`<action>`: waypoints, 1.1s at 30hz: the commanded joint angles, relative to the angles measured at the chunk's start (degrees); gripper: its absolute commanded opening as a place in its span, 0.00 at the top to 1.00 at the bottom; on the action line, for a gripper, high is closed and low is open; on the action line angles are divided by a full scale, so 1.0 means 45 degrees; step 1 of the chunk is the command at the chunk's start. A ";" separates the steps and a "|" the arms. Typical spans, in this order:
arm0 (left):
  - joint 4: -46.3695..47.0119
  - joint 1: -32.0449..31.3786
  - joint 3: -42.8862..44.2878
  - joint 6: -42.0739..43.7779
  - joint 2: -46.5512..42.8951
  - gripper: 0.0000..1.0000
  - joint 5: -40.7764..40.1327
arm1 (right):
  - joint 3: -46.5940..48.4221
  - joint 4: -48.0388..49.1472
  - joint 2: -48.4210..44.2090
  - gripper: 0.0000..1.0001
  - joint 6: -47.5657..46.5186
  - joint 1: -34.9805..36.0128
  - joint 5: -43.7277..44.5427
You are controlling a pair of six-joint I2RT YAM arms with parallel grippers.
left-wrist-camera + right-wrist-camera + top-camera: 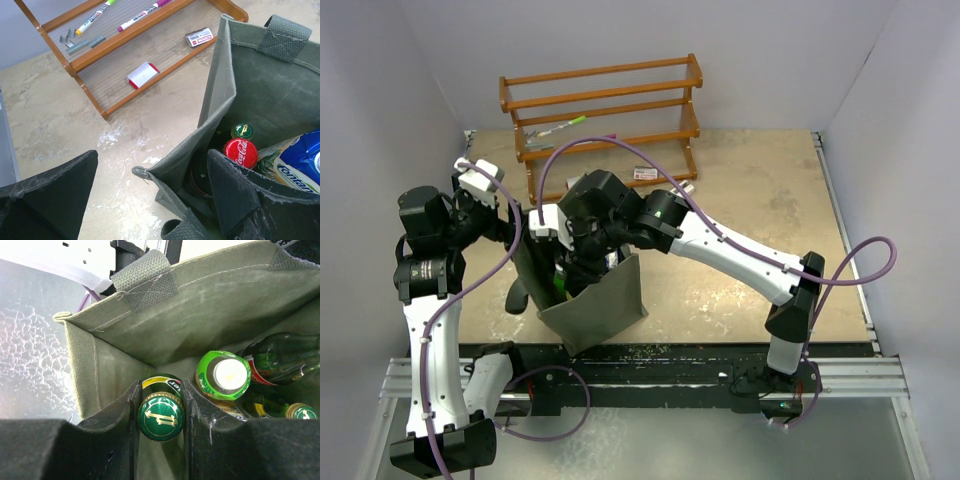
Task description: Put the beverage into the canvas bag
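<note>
The grey-green canvas bag (605, 305) stands open at the table's near edge. My right gripper (160, 416) is down inside it, shut on the gold-rimmed green cap of a green glass bottle (161, 415) held upright near the bag's wall (150, 330). My left gripper (150, 200) is open and straddles the bag's rim (165, 172), with one finger (230, 195) inside and the other outside. Inside the bag there are also a red-capped cola bottle (240, 152), a green-capped bottle (242, 131), a blue and white carton (300, 160) and a green-labelled white-capped bottle (225, 375).
A wooden rack (605, 110) stands at the back of the table, holding markers (137, 17), staples (82, 44) and small boxes (142, 75). A loop handle (285, 37) stands up on the bag's far side. The metal rail (650, 375) runs along the near edge.
</note>
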 commanded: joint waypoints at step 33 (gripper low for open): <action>0.0481 0.0084 0.0053 -0.0088 -0.0058 0.06 -0.0378 | -0.1828 -0.0209 0.0025 1.00 -0.5423 -0.0324 -0.2277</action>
